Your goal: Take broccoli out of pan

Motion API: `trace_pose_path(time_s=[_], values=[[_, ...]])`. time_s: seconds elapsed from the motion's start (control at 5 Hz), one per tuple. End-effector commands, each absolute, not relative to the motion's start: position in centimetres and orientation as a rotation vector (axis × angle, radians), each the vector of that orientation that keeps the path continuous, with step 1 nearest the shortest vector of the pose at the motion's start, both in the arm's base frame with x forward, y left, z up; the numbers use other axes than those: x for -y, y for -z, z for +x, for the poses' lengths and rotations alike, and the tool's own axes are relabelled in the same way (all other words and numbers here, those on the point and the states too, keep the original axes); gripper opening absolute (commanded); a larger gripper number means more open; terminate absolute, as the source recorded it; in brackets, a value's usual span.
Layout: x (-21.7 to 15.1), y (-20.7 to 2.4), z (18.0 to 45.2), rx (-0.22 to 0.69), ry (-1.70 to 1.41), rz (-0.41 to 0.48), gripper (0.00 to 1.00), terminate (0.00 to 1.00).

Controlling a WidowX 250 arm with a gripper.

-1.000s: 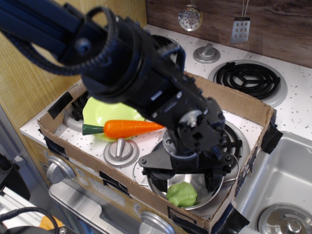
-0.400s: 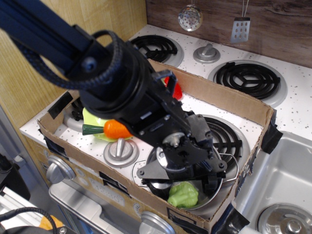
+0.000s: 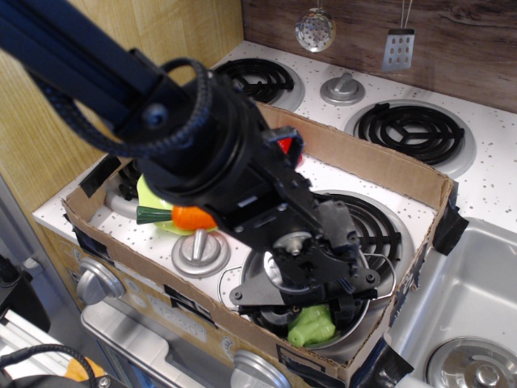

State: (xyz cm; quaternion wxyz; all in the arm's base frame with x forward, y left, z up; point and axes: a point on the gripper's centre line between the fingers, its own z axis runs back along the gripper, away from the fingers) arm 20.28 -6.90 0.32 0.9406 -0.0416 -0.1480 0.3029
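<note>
The broccoli (image 3: 313, 326), a small light-green lumpy toy, lies in the shiny steel pan (image 3: 367, 301) at the front right of the cardboard box. My black gripper (image 3: 317, 311) is down inside the pan, right over the broccoli, with its fingers on either side of it. The wrist body hides the fingertips, so I cannot tell whether they are clamped on the broccoli. The arm covers most of the pan; only parts of its rim and both wire handles (image 3: 388, 267) show.
A low cardboard box wall (image 3: 388, 166) rings the burners. Inside it are an orange carrot (image 3: 191, 217) on a pale-green plate (image 3: 149, 191), a red strawberry (image 3: 283, 145) and a grey knob (image 3: 199, 251). A sink (image 3: 477, 283) lies to the right.
My gripper has dropped lower into the pan onto the broccoli. The broccoli now looks narrower and turned compared with before. The arm hides more of the carrot and the plate.
</note>
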Motion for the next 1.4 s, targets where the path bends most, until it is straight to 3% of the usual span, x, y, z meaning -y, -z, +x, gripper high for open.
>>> trace_pose_path(time_s=[0.0, 0.4, 0.6, 1.2], values=[[6.8, -2.2, 21.0, 0.289, -0.619, -0.067, 0.0, 0.0], [5.5, -6.5, 21.7, 0.272, -0.64, -0.013, 0.0, 0.0], [5.2, -7.6, 22.1, 0.272, -0.64, 0.006, 0.0, 0.0], [-2.2, -12.4, 29.7, 0.376, -0.364, 0.145, 0.0, 0.0]])
